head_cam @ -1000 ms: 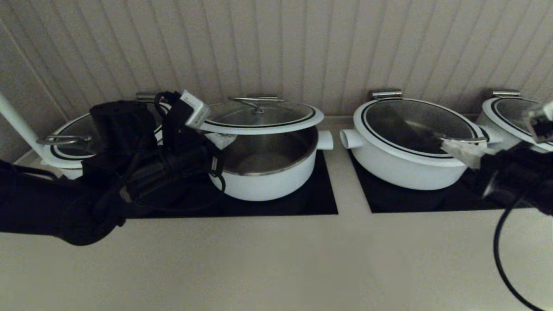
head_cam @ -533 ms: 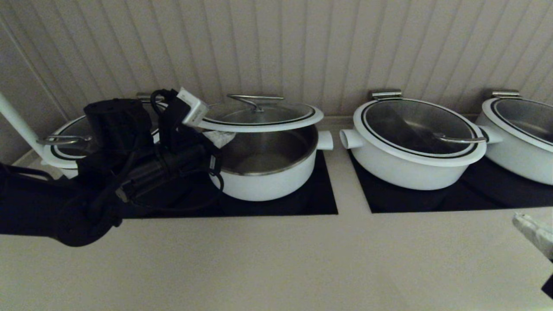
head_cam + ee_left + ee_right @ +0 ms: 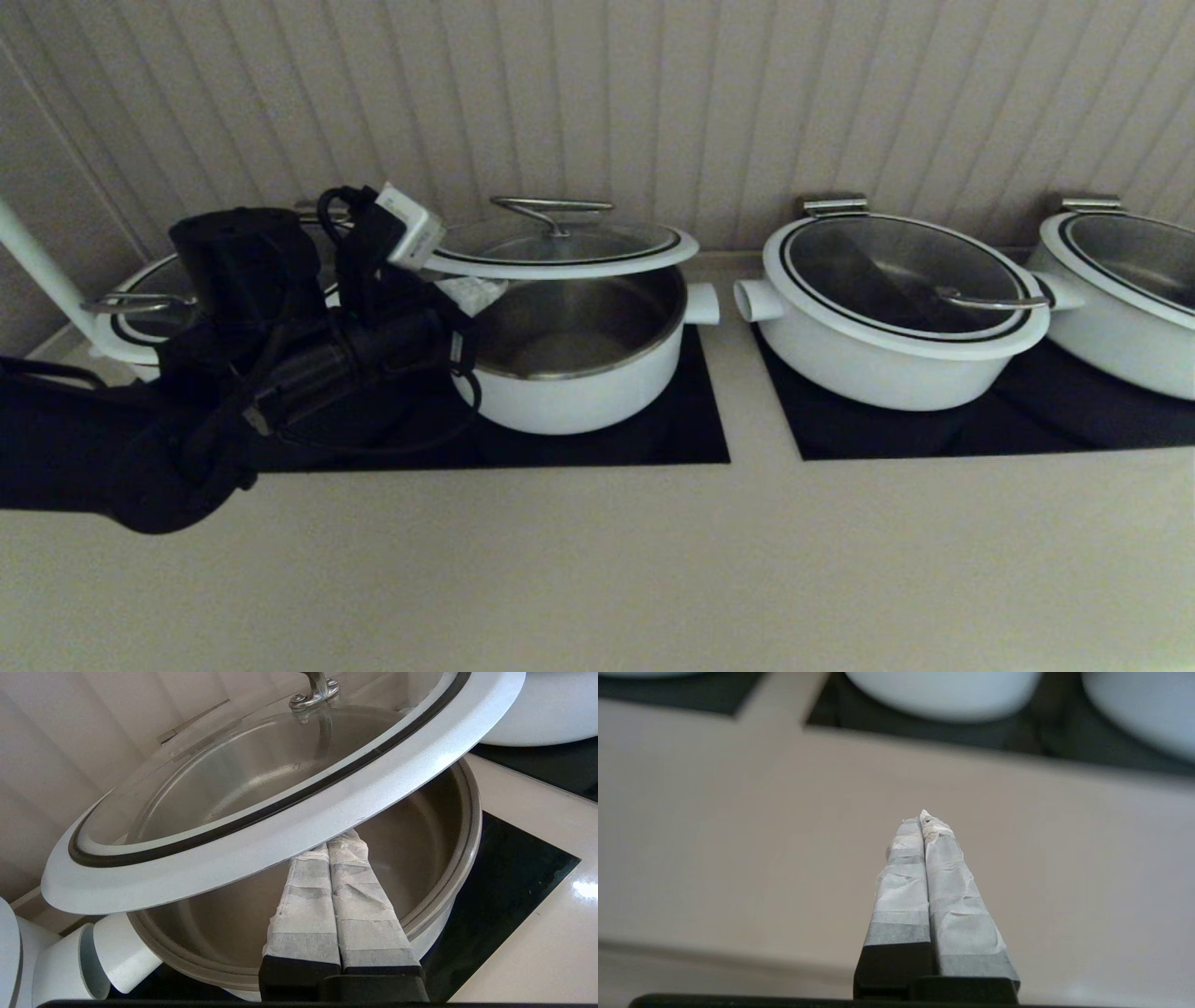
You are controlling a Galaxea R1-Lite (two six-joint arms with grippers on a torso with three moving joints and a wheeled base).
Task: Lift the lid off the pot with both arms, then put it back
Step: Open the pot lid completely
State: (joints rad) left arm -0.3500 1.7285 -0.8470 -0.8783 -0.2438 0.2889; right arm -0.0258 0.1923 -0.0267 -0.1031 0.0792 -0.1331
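The lid (image 3: 560, 247), glass with a white rim, a black ring and a steel hook handle (image 3: 551, 210), hangs tilted above the pot (image 3: 579, 383), its left edge lifted clear. My left gripper (image 3: 476, 294) is shut, with its taped fingers pushed under the lid's left rim over the pot's open mouth. In the left wrist view the lid's rim (image 3: 280, 826) lies across the fingertips of that gripper (image 3: 334, 844), with the pot's steel inside (image 3: 462, 826) below. My right gripper (image 3: 923, 819) is shut and empty above the bare beige counter, out of the head view.
A wider white pot with its lid (image 3: 896, 289) stands to the right, another (image 3: 1130, 280) at the far right, and a third (image 3: 140, 308) behind my left arm. The pots sit on black cooktop panels (image 3: 691, 439). A white pole (image 3: 37, 271) stands at far left.
My right arm has drawn back from the right-hand pot and left the head view. My left gripper has raised the lid's left edge a little higher.
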